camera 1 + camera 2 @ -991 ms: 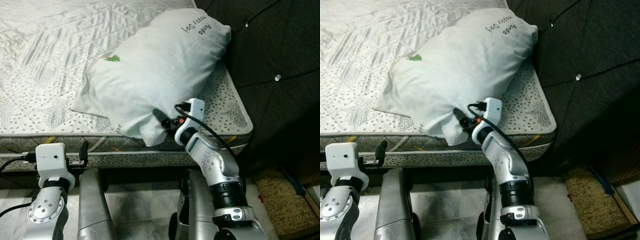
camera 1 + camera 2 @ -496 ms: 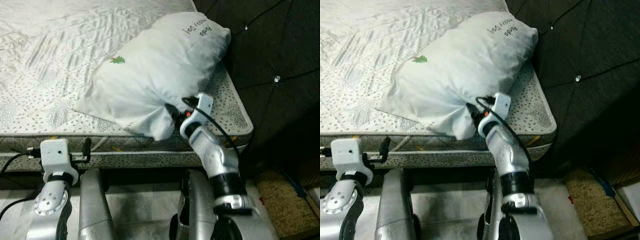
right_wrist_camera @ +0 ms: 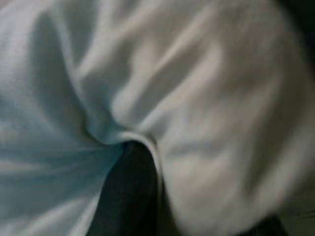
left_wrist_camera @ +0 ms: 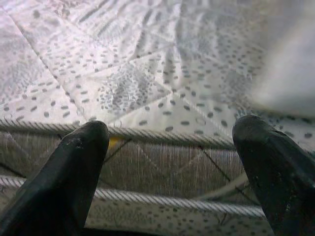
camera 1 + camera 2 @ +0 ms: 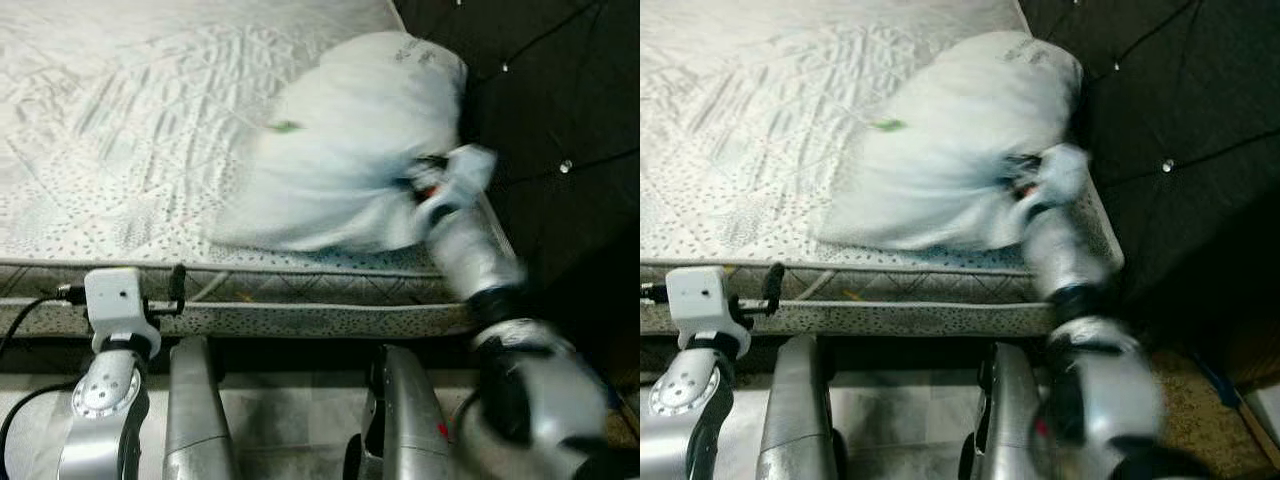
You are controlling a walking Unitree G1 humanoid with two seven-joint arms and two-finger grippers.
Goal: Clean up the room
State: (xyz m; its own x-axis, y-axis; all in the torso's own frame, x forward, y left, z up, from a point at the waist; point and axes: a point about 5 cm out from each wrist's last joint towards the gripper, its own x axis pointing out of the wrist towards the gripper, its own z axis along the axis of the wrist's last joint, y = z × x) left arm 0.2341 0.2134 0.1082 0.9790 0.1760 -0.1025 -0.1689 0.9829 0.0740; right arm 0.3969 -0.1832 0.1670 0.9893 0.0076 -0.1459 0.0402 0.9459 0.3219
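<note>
A white pillow (image 5: 340, 150) with a small green mark lies on the patterned mattress (image 5: 120, 150), bunched against the dark headboard corner. My right gripper (image 5: 418, 186) is at the pillow's near right corner, blurred with motion. The right wrist view has pillow fabric (image 3: 206, 113) gathered tightly around one of my black fingers (image 3: 130, 191), so this gripper is shut on the pillow. My left gripper (image 4: 170, 147) is open and low by the mattress's front edge (image 4: 147, 167), with nothing between its fingers.
The dark tufted headboard (image 5: 560, 90) stands right behind and beside the pillow. The mattress's front edge (image 5: 300, 290) runs across just ahead of my legs. Light floor (image 5: 290, 410) lies below. The mattress's left part is bare.
My right arm has swung up and to the right, dragging the pillow's corner along the mattress toward the headboard. The pillow has bunched up and shifted right. The left arm has hardly moved.
</note>
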